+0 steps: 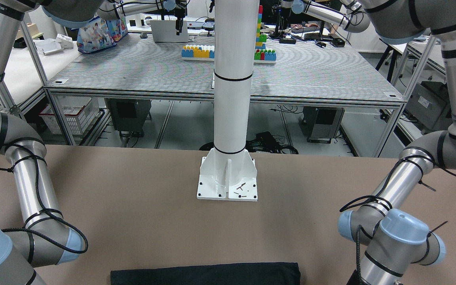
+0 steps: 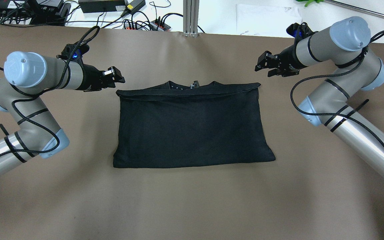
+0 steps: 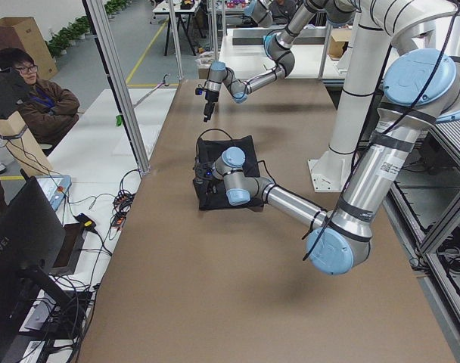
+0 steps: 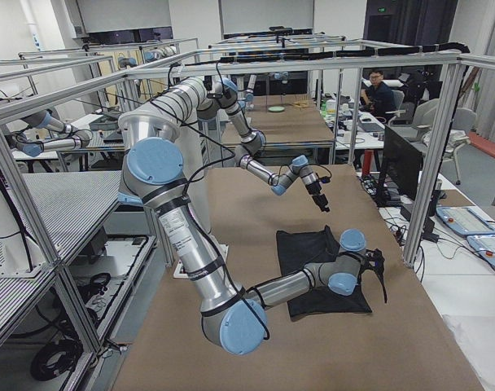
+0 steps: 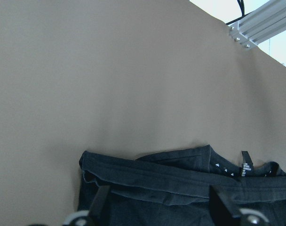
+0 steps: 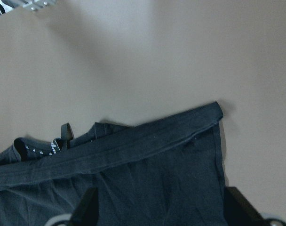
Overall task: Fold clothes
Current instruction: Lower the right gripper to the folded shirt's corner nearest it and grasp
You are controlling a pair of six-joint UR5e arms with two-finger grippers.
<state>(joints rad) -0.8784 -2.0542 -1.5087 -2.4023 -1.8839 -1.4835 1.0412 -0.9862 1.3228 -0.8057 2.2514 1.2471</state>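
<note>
Black clothes (image 2: 192, 130) folded into a rectangle, flat at the centre of brown table (image 2: 192, 206), collar at far edge. Just beside far left corner, left gripper (image 2: 117, 76) on elbow-bent arm, fingers spread, empty. Off far right corner, right gripper (image 2: 265, 65), likewise spread.

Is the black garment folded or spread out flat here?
Folded. The black garment lies as a compact rectangle, its hem layered over the collar at the far edge. Left gripper and right gripper are open, off it.
</note>
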